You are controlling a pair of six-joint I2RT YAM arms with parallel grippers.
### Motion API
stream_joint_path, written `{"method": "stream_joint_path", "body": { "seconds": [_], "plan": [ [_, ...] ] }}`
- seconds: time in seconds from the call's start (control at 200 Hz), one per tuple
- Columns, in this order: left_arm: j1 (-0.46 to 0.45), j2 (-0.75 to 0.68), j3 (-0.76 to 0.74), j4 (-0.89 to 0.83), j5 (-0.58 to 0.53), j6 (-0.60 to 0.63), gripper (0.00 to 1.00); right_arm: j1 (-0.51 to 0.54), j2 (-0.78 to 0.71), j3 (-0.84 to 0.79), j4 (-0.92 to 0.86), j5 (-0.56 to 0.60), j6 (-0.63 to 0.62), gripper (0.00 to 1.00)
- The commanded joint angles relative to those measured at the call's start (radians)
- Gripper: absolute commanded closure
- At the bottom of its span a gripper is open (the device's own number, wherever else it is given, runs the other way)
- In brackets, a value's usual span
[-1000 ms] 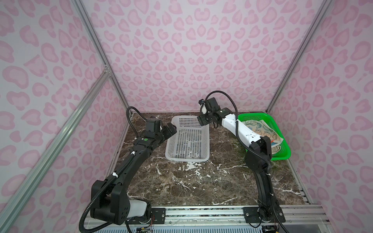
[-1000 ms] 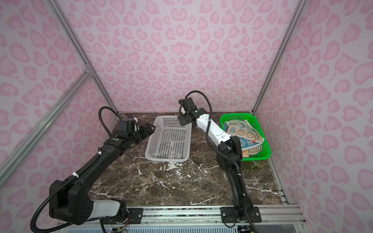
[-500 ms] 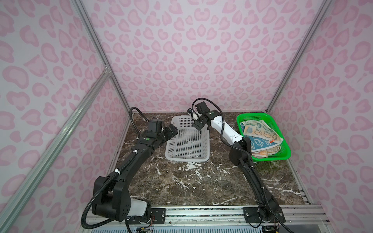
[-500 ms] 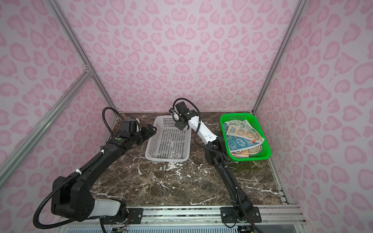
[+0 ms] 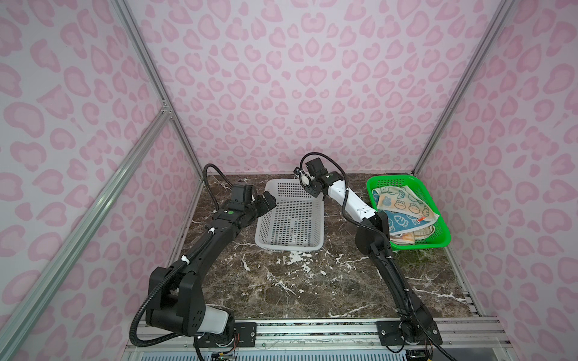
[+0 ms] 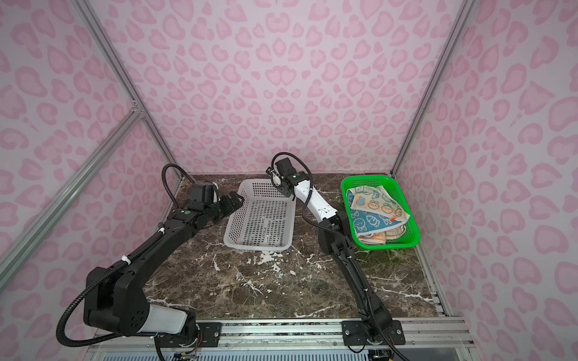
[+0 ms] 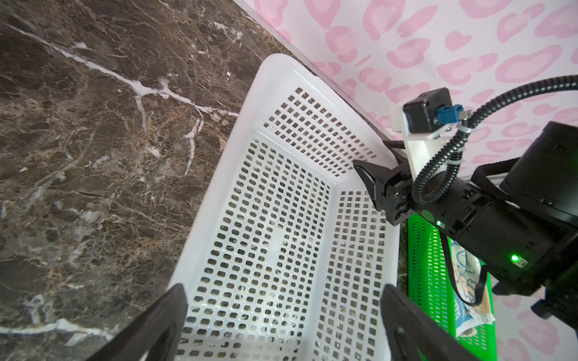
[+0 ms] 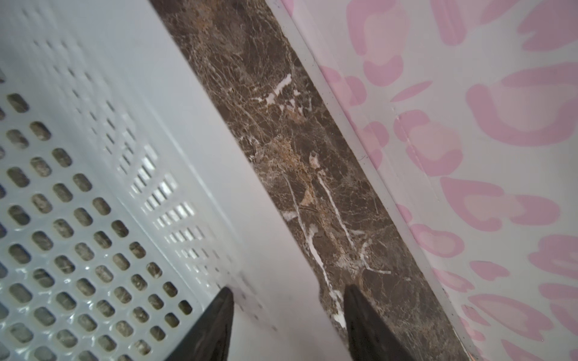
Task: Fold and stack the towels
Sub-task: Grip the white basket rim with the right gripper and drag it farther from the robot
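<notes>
Towels [image 5: 403, 203] in green basket [image 5: 391, 178], well apart from right gripper [image 8: 286, 297].

Towels [image 5: 403, 203], in green basket [image 5: 419, 247], far right: the lower cloths show edges only under the top one, so their count and folds cannot be told. The right arm [image 5: 372, 225] hides the basket's near-left corner.
Right gripper [image 8: 287, 293], wrist view: fingers [image 8: 212, 325] cut off at the view's edge. The white basket [image 8: 194, 140] rim between them is blurred, and contact is unclear.
Left gripper [image 7: 281, 286], wrist view: fingers [image 7: 156, 328] likewise cut off.
</notes>
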Motion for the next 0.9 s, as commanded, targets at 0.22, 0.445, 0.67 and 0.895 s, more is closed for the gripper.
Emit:
{"method": "stream_joint_path", "body": {
  "seconds": [0.22,0.445,0.67,0.895],
  "plan": [
    [0.001,-0.007,0.005,-0.017,-0.001,0.016,0.03,0.013,-0.083,-0.131,0.018,0.082,0.115,0.72],
    [0.004,-0.011,0.029,-0.043,-0.018,0.034,0.03,0.008,-0.222,-0.341,0.047,0.112,0.175,0.89],
    [0.033,-0.006,0.037,-0.064,-0.026,0.021,0.03,0.041,-0.327,-0.503,0.047,0.146,0.375,1.00],
    [0.068,0.006,0.071,-0.116,-0.022,0.008,0.03,0.101,-0.285,-0.433,-0.077,0.144,0.714,1.00]
  ]
}}
